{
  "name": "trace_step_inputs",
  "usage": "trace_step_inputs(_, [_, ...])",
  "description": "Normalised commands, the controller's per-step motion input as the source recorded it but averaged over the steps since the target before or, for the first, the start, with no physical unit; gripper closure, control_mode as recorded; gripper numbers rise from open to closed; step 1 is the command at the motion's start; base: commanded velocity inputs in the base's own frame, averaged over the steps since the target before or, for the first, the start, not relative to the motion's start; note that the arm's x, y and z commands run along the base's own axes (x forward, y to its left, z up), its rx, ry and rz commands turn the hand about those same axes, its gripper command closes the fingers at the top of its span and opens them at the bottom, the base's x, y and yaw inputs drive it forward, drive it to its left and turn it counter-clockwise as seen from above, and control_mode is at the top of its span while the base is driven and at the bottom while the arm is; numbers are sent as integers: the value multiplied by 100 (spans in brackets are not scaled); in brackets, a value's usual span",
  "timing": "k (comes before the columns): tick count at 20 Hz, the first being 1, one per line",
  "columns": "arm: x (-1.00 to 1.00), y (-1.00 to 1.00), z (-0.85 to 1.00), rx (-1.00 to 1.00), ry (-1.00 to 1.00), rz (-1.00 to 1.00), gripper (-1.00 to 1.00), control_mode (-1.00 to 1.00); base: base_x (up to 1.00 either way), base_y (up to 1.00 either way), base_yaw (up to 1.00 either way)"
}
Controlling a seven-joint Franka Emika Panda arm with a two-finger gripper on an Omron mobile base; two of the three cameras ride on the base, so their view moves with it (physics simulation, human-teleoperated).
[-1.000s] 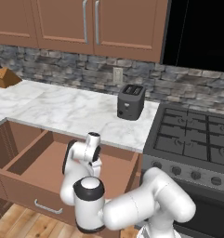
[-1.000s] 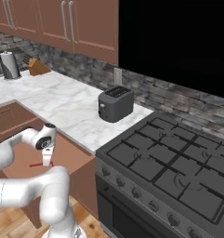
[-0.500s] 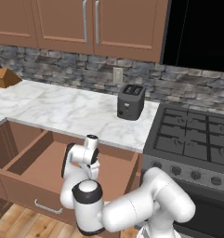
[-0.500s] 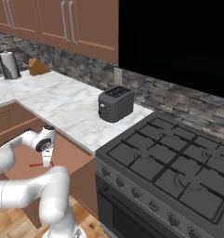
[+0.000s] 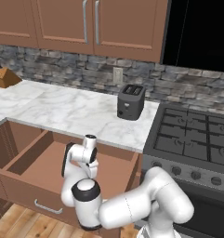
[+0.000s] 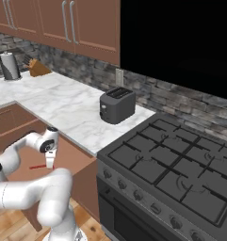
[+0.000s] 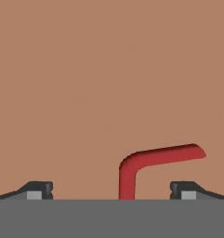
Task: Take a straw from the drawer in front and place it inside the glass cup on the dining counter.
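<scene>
The wooden drawer (image 5: 37,163) stands pulled open below the marble worktop, its silver bar handle (image 5: 48,208) on the front. My gripper (image 7: 111,193) points down into it, open, with both fingertips (image 7: 35,189) spread wide. The red straw (image 7: 148,161) lies flat on the drawer floor between the fingertips, its bent end pointing right. From the right base view the gripper (image 6: 49,163) hangs just above the straw (image 6: 37,166). In the left base view my own arm covers the gripper's tips. The glass cup and the dining counter are out of view.
A black toaster (image 5: 130,101) sits on the marble worktop (image 5: 62,114) behind the drawer. A gas stove (image 5: 197,139) adjoins it on the right. A knife block (image 5: 5,78) and a paper towel roll on a holder stand at the far left. Wall cabinets (image 5: 85,23) hang above.
The hand has sunk a little lower into the drawer, closer over the straw. The straw and the drawer have not moved.
</scene>
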Motion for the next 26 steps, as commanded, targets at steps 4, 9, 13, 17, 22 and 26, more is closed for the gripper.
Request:
trace_step_inputs(4, [0,11,-39,0,10,0,-100,-100,0,0,0])
trace_step_inputs(9, [0,12,-37,0,7,0,-100,-100,0,0,0])
trace_step_inputs(13, [-13,17,-46,0,3,0,-100,-100,0,0,0])
trace_step_inputs(17, [-46,20,-54,0,1,0,100,-100,0,0,0])
trace_step_inputs(22, [-72,2,-51,0,0,0,100,-100,0,0,0])
trace_step_inputs(26, [-69,0,-44,0,0,0,100,-100,0,0,0])
